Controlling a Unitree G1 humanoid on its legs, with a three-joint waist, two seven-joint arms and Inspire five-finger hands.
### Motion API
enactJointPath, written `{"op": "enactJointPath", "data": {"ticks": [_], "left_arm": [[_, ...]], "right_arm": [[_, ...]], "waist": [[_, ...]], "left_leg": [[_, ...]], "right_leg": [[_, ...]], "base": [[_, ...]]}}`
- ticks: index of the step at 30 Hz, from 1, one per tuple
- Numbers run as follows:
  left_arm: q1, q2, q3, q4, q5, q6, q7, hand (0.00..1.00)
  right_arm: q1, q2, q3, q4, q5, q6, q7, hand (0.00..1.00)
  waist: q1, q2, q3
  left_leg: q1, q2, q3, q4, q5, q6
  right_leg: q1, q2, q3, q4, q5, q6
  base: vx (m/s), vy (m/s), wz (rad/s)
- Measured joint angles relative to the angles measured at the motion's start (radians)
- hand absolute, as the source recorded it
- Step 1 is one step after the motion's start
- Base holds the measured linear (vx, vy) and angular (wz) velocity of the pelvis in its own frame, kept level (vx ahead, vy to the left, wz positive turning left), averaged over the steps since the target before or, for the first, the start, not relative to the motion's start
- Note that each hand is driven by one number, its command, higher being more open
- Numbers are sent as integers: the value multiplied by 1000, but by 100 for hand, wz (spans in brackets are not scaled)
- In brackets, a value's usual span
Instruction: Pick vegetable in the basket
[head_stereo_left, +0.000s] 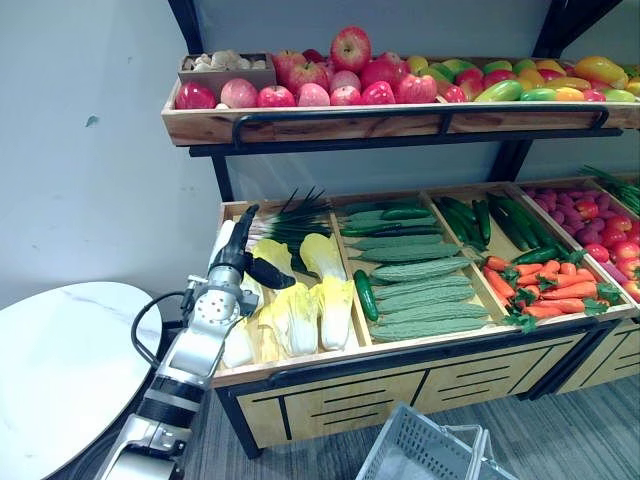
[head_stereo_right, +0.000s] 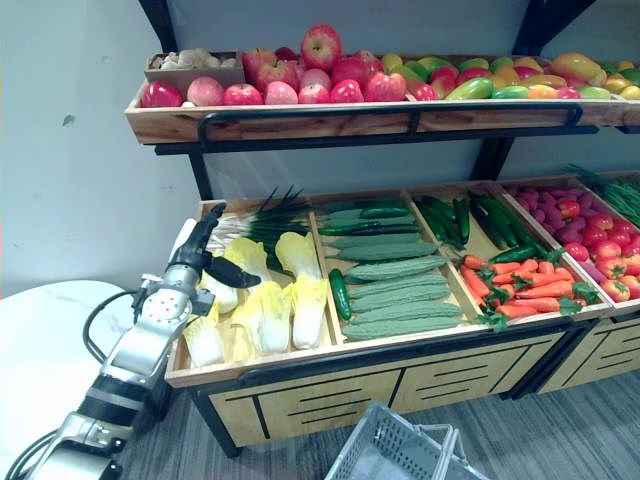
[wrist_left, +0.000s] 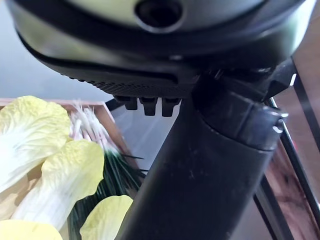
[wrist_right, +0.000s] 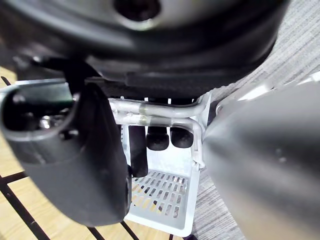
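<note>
The left hand (head_stereo_left: 236, 262) hangs over the napa cabbages (head_stereo_left: 300, 315), fingers straight, thumb spread, holding nothing. The right hand (wrist_right: 95, 165) has its fingers curled round the metal handle (wrist_right: 165, 116) of the grey basket (wrist_right: 165, 197).

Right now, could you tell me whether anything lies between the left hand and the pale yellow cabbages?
Nothing visible does: the left hand hangs right over the pale yellow cabbages, its fingers straight.
</note>
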Motion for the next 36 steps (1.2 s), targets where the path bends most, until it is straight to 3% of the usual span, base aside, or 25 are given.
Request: {"op": "enactJointPath", "data": {"ticks": [7, 10, 11, 18, 24, 36], "left_arm": [[0, -28, 0, 173, 63, 47, 63, 100], [0, -31, 0, 239, 63, 89, 93, 100], [4, -42, 0, 292, 65, 128, 167, 100], [5, -90, -3, 304, 65, 124, 184, 100], [4, -141, -40, 304, 10, 49, 240, 100], [4, -145, -79, 299, 2, 30, 245, 100]], "right_arm": [[0, -1, 0, -2, 0, -5, 0, 0], [1, 0, 0, -2, 1, -8, 0, 0], [0, 8, 3, -2, 2, -25, -1, 0], [-3, -3, 56, -2, 10, -32, -15, 0], [-12, -11, 93, -2, 38, -39, -26, 0], [-12, -11, 100, -2, 40, -42, -27, 0]], "waist": [[-12, -8, 6], [-14, -26, 22], [-12, -46, 52], [-13, -40, 59], [-18, -32, 76], [-23, -38, 80]], "left_leg": [[0, 6, 20, 0, 2, -2], [0, 6, 21, 0, 2, -2], [-11, 6, 21, -1, 0, -5], [-11, 9, 32, 0, 0, -6], [-7, 17, 47, 0, 0, -6], [-1, 18, 50, 0, 0, -7]], "right_leg": [[-16, 7, 15, 3, 4, -4], [-16, 7, 14, 0, 4, -4], [-19, 6, 10, -14, 4, -4], [-16, 10, 13, -23, 4, -4], [-18, 18, 19, -21, 5, -6], [-18, 18, 22, -15, 5, -7]], "base": [[-39, -14, -8], [-10, -3, -2], [0, 0, 0], [2, -9, -1], [-37, -23, -3], [-48, -20, -1]]}}
